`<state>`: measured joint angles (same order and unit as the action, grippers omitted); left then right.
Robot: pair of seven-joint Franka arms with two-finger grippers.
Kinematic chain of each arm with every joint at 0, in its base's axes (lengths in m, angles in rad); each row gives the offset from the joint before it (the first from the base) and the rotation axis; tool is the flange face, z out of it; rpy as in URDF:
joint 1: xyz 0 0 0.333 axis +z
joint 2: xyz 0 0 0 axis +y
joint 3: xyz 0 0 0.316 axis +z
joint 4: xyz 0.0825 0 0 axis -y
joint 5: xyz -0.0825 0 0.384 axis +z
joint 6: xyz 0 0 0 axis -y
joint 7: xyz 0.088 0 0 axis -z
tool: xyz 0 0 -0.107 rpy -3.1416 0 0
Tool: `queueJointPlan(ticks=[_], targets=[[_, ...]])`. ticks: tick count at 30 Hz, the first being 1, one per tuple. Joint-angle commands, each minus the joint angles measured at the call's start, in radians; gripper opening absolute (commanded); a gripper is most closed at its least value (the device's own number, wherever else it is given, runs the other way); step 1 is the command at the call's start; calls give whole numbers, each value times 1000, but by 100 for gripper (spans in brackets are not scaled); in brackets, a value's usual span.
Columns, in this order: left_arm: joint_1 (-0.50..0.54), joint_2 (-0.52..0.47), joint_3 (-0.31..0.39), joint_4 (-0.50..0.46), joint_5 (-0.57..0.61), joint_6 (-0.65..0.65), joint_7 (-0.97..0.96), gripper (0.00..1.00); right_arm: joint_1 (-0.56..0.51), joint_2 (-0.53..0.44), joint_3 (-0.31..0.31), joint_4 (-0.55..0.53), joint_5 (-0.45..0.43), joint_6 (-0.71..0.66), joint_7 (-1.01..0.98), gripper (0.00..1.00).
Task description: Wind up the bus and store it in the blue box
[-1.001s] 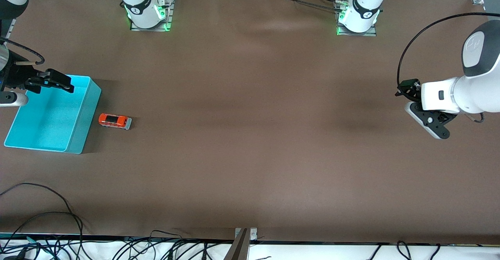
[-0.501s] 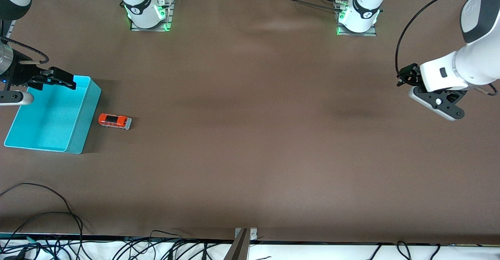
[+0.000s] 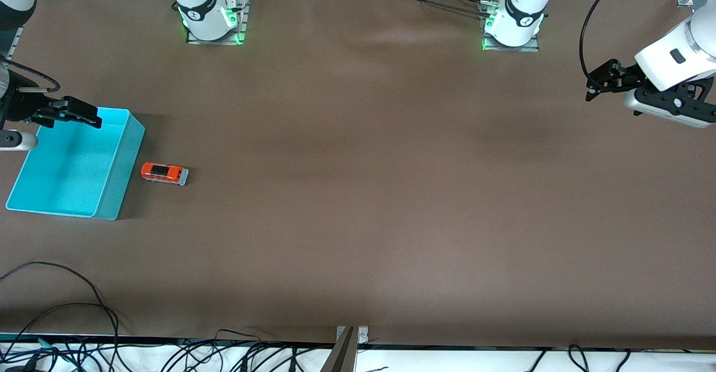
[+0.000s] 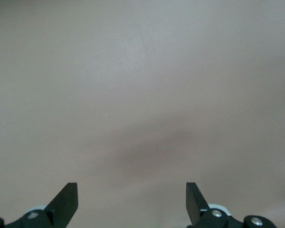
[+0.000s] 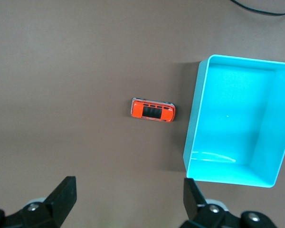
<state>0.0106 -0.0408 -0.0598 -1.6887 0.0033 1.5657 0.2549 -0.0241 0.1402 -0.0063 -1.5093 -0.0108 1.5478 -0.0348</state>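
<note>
**Brown table, bus outside box**

Brown table (image 3: 358, 193). Blue box (image 3: 72, 165) at right arm's end, bus (image 3: 164, 172) just beside it on table. Right gripper (image 5: 128, 199) over box edge, spread, unloaded. Left gripper (image 4: 132, 202) over bare table, spread, unloaded.

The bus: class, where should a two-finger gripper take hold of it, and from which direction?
Grip the bus across its two long flanks at mid-body, coming straight down. It stands on its wheels on the table beside the blue box, roof up; it looks narrow enough for open jaws. The right gripper is closer.
</note>
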Motion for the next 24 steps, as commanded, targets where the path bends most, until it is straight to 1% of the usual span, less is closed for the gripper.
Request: queueJointPlan(ticks=[1, 4, 8, 17, 24], targets=[[-15, -30, 20, -35, -12, 27, -31, 100, 1, 2, -30, 15, 2, -17, 13, 100], [-14, -16, 17, -22, -17, 11, -45, 100, 0, -2, -38, 5, 23, -12, 15, 100], [-15, -2, 14, 3, -20, -10, -114, 100, -2, -20, -44, -51, 25, 11, 16, 100], [-15, -4, 14, 9, -20, -29, -120, 100, 0, -77, -46, -244, 28, 178, 15, 100], [-14, 2, 15, 38, -25, -35, -129, 100, 0, -82, -44, -287, 28, 230, 15, 100]])
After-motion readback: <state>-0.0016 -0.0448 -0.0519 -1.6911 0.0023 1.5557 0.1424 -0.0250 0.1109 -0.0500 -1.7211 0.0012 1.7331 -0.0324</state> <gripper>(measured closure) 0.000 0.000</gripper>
